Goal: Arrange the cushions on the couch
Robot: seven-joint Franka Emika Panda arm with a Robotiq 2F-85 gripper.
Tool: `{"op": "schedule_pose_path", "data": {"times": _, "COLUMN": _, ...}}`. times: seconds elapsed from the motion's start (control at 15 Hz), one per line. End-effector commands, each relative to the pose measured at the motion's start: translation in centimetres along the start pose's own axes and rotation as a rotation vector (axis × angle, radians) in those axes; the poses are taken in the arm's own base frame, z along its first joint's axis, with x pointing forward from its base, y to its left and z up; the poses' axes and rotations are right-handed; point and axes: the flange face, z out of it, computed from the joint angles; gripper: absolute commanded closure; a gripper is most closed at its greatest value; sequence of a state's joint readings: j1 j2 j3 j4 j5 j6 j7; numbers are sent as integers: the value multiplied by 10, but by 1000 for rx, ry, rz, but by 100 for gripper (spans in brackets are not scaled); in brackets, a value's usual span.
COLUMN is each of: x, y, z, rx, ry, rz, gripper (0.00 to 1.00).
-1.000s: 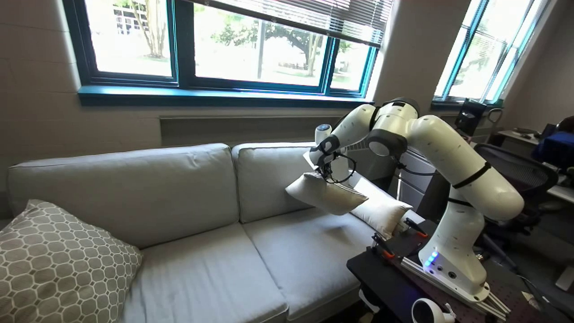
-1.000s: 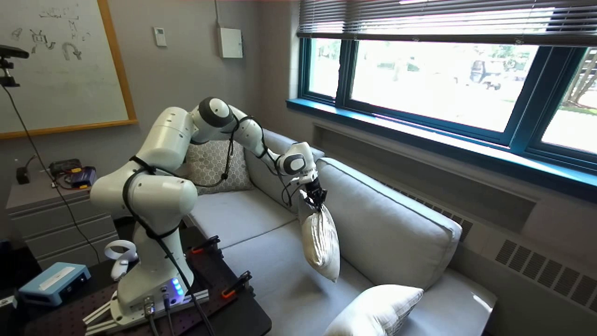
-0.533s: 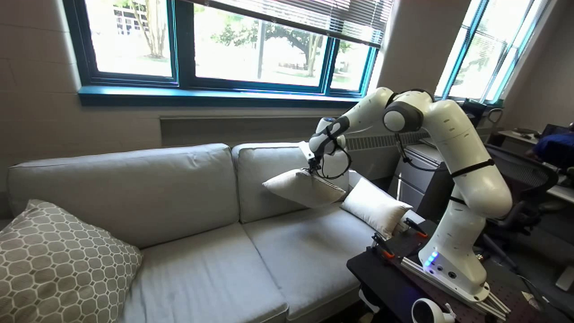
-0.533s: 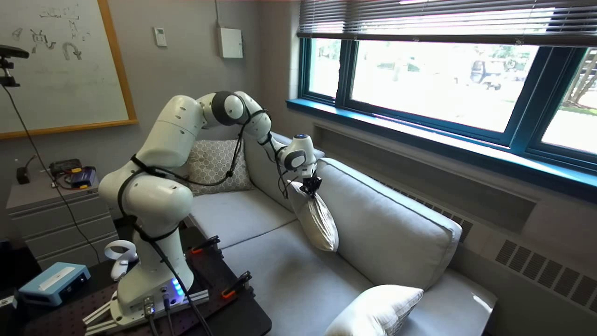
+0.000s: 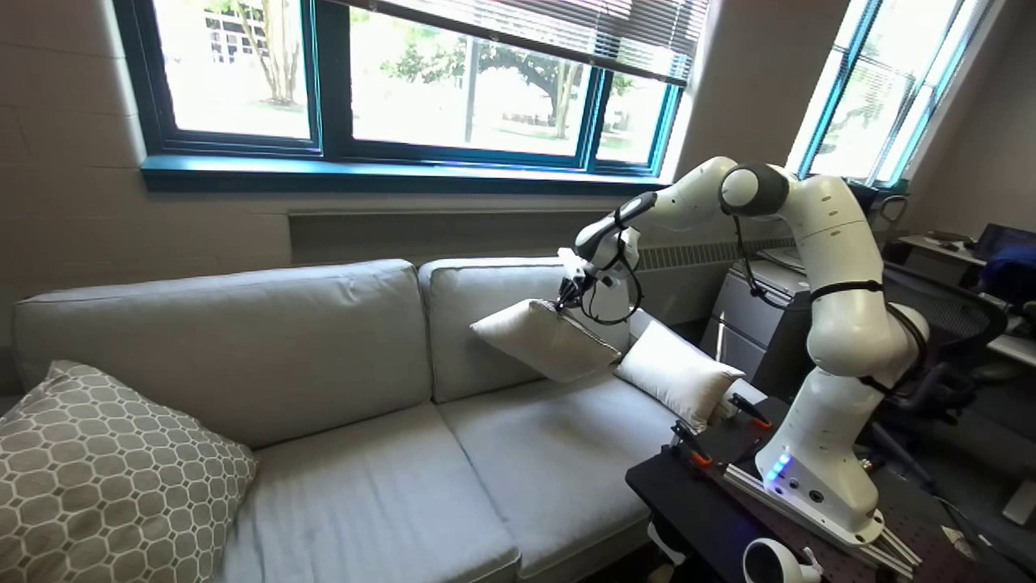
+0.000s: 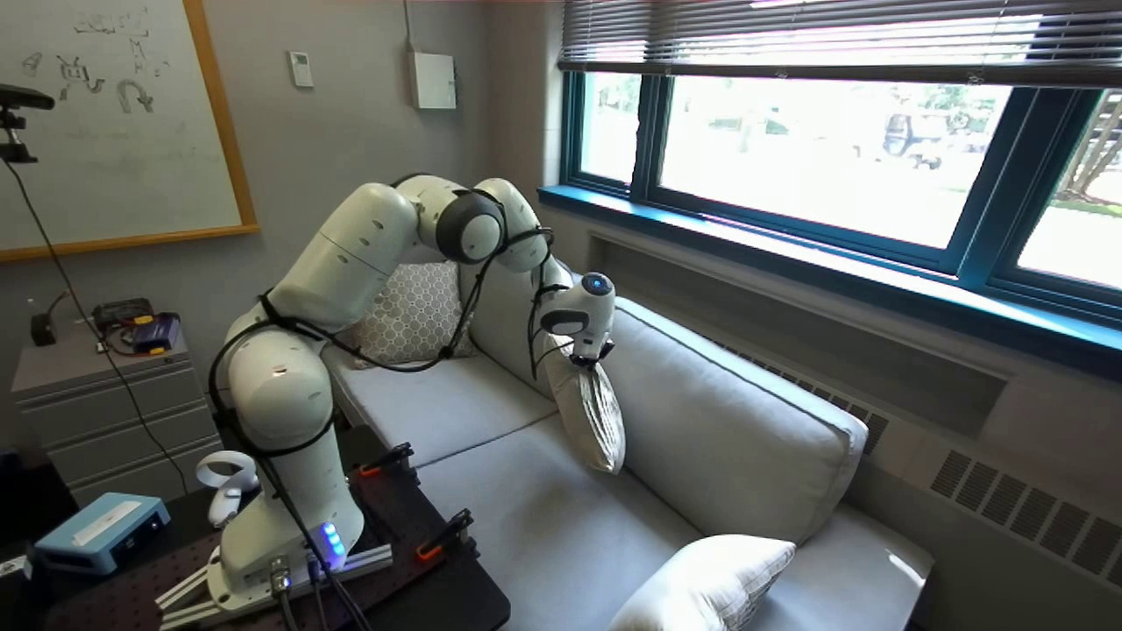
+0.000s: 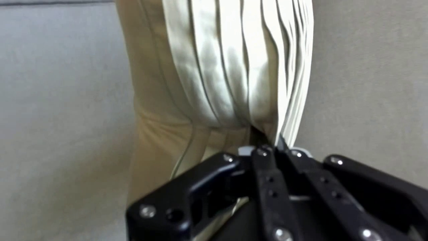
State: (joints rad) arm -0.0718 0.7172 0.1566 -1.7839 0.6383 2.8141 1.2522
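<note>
One black tool (image 7: 277, 147) has its jaws together, clamped on the upper edge of a pleated white throw pillow (image 7: 214, 70); in the wrist view the folds of fabric run straight into the pinch. In both exterior views this pillow hangs tilted below the tool, in front of the back cushion (image 5: 461, 340) at one end of the light grey two-seat sofa (image 5: 340, 502). A soft shadow (image 6: 561, 508) spreads over the seat cushion (image 5: 566, 461); whether the pillow's lower edge touches the sofa cannot be told.

Near it, at the same end, a second white throw pillow (image 5: 676, 372) rests on the seat, leaning by the padded arm (image 6: 868, 561). At the opposite end, well apart from both, sits a larger beige pillow with a lattice pattern (image 5: 129, 486).

The white Franka arm (image 5: 846, 259) reaches over the sofa from its base (image 5: 834, 461), which stands on a black surface (image 6: 469, 592). Two black-and-orange clamps (image 6: 445, 535) sit along the surface's sofa-side edge; a white ring-shaped hand controller (image 6: 224, 506) and a light blue box (image 6: 105, 530) lie beside the base. Behind the sofa is a blue-framed window (image 6: 789, 166) with partly lowered blinds (image 6: 833, 39); on the adjoining wall, a whiteboard (image 6: 114, 175) carries marker drawings above a grey drawer cabinet (image 6: 88, 421).
</note>
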Motion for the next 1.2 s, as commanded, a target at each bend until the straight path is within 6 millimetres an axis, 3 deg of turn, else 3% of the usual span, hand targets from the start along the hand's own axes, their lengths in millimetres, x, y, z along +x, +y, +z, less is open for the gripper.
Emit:
{"op": "schedule_pose_path", "data": {"times": 0.0, "x": 33, "y": -8, "z": -3, "rx": 49, "ry": -172, "rz": 92, "gripper": 99}}
{"op": "schedule_pose_path", "data": {"times": 0.27, "x": 94, "y": 2, "z": 2, "rx": 71, "ry": -343, "rz": 201, "gripper": 99}}
{"op": "schedule_pose_path", "data": {"times": 0.4, "x": 114, "y": 10, "z": 4, "rx": 73, "ry": -436, "rz": 221, "gripper": 99}}
{"op": "schedule_pose_path", "data": {"times": 0.6, "x": 113, "y": 27, "z": 3, "rx": 9, "ry": -545, "rz": 152, "gripper": 99}}
{"op": "schedule_pose_path", "data": {"times": 0.87, "x": 92, "y": 49, "z": 13, "rx": -221, "ry": -605, "rz": 97, "gripper": 99}}
{"op": "schedule_pose_path", "data": {"times": 1.13, "x": 108, "y": 80, "z": 36, "rx": -423, "ry": -648, "rz": 151, "gripper": 99}}
